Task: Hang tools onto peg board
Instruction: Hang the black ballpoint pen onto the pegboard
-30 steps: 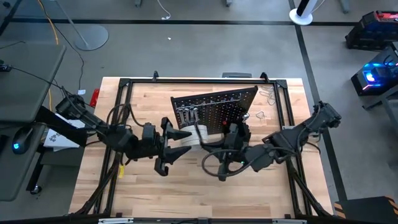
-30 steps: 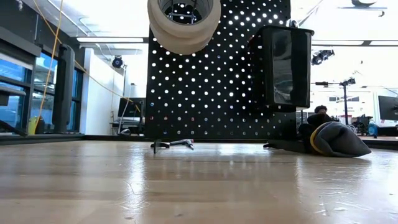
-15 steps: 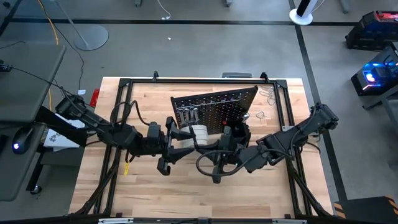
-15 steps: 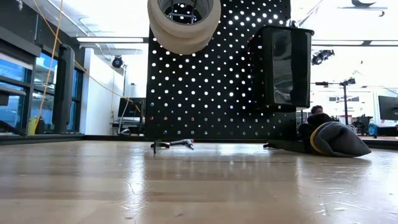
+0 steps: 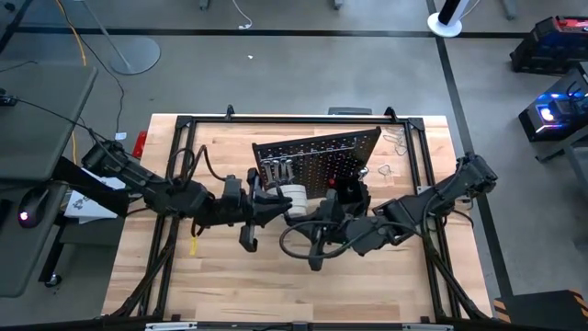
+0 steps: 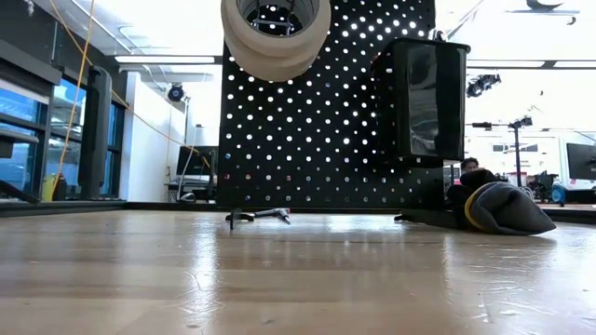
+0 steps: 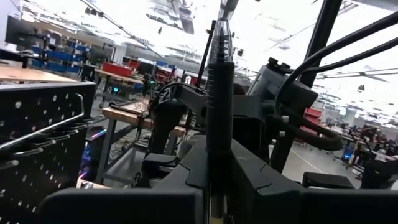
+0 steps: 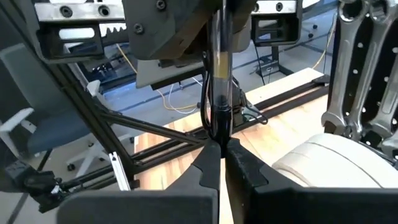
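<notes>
Partly done, judging by the board: white tape rolls [image 6: 276, 35] already hung high on the peg board [image 6: 326, 121], silver wrenches [image 8: 364, 68] hung there too, black bin [image 6: 424, 88] mounted. Mid-handover now, just in front of the board: left claw [image 5: 276, 204] clenched on a slim dark-handled screwdriver [image 7: 219, 93], right claw [image 8: 223, 163] pinched shut on the same tool's other end. Still left beyond both claws: a small tool [image 6: 258, 216] at the board's foot and the dark glove bundle [image 6: 503, 207] on the worktop [image 6: 298, 279].
</notes>
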Tool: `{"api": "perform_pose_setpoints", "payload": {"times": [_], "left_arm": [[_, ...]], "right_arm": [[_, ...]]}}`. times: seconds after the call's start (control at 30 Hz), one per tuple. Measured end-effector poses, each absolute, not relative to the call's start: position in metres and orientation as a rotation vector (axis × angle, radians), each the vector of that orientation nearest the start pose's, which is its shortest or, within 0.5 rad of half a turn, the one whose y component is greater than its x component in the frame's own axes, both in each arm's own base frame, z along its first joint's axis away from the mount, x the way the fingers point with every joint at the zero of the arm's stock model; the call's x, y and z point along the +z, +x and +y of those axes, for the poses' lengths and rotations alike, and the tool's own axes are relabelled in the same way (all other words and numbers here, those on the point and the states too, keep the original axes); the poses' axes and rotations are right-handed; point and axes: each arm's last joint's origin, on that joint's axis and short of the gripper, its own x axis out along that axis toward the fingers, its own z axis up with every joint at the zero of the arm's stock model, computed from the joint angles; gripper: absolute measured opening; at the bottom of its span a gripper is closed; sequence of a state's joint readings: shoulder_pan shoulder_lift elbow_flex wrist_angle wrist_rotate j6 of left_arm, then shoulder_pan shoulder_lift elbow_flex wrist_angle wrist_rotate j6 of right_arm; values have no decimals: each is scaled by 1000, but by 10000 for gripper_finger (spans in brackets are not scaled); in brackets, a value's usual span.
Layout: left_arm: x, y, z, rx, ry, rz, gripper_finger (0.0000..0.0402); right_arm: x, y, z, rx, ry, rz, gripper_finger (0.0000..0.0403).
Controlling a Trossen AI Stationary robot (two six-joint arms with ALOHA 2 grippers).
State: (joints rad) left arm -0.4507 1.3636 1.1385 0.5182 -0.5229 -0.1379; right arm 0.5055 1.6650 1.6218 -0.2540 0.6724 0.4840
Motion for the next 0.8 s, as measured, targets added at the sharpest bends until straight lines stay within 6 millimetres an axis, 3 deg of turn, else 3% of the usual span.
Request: {"api": "perform_pose_setpoints", "payload": {"times": [0.13, 0.27, 0.43, 0.6, 0.8], "left_arm": [[394, 279, -119, 64, -268, -244, 21], [391, 267, -113, 76, -275, -117, 21], [376, 262, -100, -56, -436, 224, 21], [357, 280, -104, -213, -502, 612, 21], [355, 314, -132, -350, -404, 688, 21]], "right_arm": [[391, 335, 172, -222, 343, 197, 13], [401, 317, 178, -200, 332, 203, 64], [407, 296, 190, -160, 164, 235, 142], [402, 296, 190, -112, 41, 290, 188], [381, 307, 195, -69, -33, 384, 192]]}}
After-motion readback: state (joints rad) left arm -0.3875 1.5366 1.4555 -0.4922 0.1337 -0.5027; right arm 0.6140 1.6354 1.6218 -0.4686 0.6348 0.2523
